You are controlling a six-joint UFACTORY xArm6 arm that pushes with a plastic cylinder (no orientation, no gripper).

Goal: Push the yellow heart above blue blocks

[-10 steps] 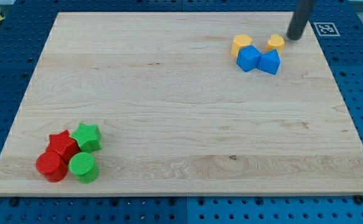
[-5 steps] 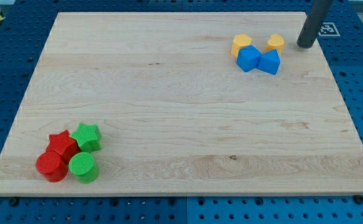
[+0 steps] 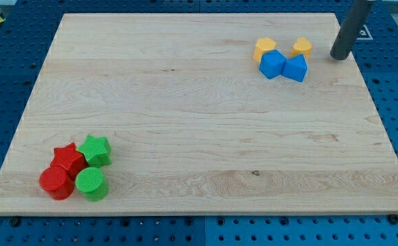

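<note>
The yellow heart (image 3: 302, 47) lies near the view's top right, just above the blue triangle-like block (image 3: 296, 68). A second blue block (image 3: 272, 64) touches that one on its left. A yellow hexagon-like block (image 3: 265, 48) sits above the left blue block. My tip (image 3: 338, 56) rests on the board to the right of the yellow heart, a short gap away and touching no block.
A red star (image 3: 68, 158), a red cylinder (image 3: 56, 183), a green star (image 3: 95, 149) and a green cylinder (image 3: 90, 183) cluster at the view's bottom left. The wooden board (image 3: 185, 123) lies on a blue pegboard.
My tip has moved to the right and slightly down, away from the yellow heart. No block has moved.
</note>
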